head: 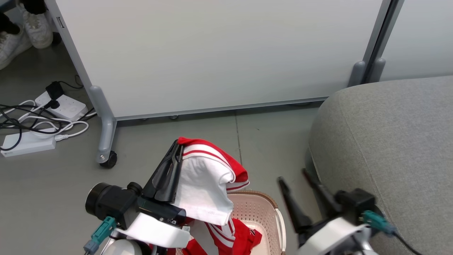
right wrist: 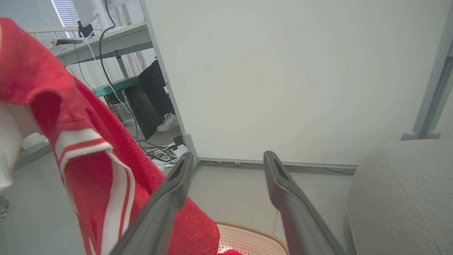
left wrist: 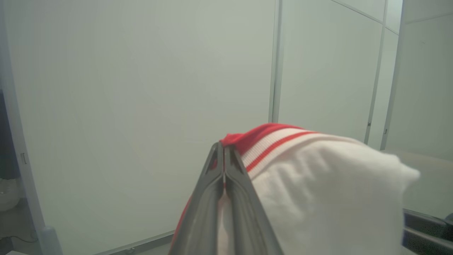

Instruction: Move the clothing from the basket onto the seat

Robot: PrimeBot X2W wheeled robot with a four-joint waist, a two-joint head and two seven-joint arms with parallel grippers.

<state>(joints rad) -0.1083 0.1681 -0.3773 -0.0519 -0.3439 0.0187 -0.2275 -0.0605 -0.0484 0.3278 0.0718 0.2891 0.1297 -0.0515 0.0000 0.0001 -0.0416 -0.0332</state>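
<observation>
From my head, my left pincer (head: 176, 144) is clamped tight on the red, white-striped hem of the clothing (head: 205, 184), holding a soft red-and-white garment above the basket (head: 254, 209) on the floor (head: 53, 198), where more red cloth lies, while my right pincer (head: 292, 175) stands spread wide and empty between the basket and the grey seat (head: 389, 141). Along my left wrist, a white panel of cloth drapes right of my closed fingers (left wrist: 205, 212), with the pale partition panel (left wrist: 141, 106) behind. Along my right wrist, red cloth hangs left of my parted fingers (right wrist: 166, 198), basket rim below, seat at right.
</observation>
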